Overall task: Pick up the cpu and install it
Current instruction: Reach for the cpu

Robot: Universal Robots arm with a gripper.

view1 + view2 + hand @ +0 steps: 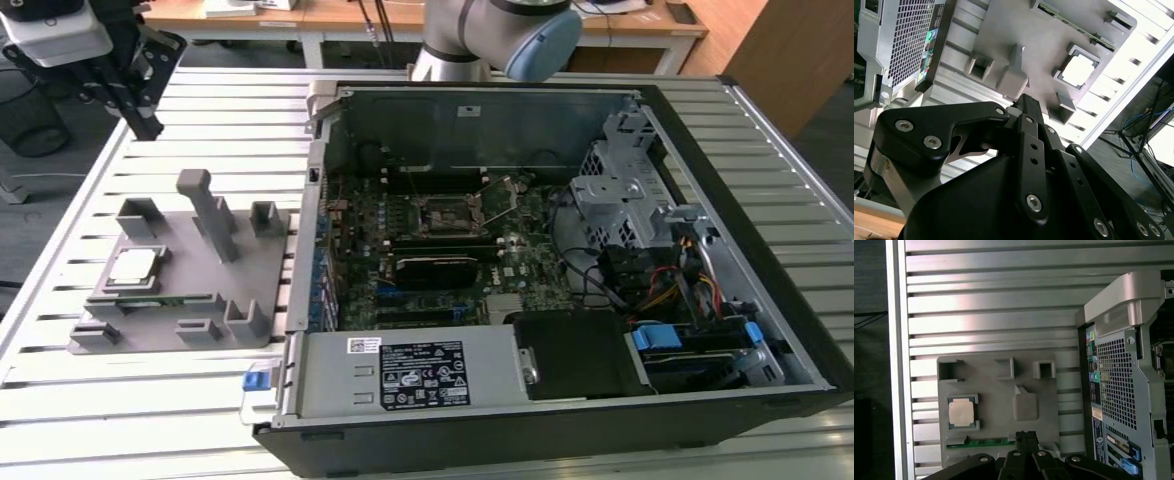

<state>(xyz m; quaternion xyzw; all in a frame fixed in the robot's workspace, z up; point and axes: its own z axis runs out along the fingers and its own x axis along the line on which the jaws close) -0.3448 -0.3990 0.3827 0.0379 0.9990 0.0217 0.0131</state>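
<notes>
- Gripper hangs over the slatted table in the upper left of the exterior view. It is well apart from the cpu and touches nothing.
- Fingertips are pressed together with nothing between them in the first wrist view.
- cpu lies flat in a corner pocket of the grey fixture block, at the exterior view's left, outside the PC case. It also shows in both wrist views.
- Risk: the chip is thin and sits low between raised pocket corners. Fingers that come in off-centre would likely land on the pocket walls or tip the chip.
- Risk: the tall post stands near the pocket, and the shorter posts crowd it too. A slanted approach could clip one.
- Risk: a green circuit strip sits in a slot along the fixture edge, just beside the pocket. It could get nudged.
- In the way: the case's side wall stands between the fixture and the motherboard socket, so a low carry would probably strike it.
- Socket: I cannot tell whether its latch frame is open. A skewed or rotated chip there could damage the contacts.
- Around the socket: a drive cage, a cable bundle and a power supply. None of them covers the socket.
</notes>
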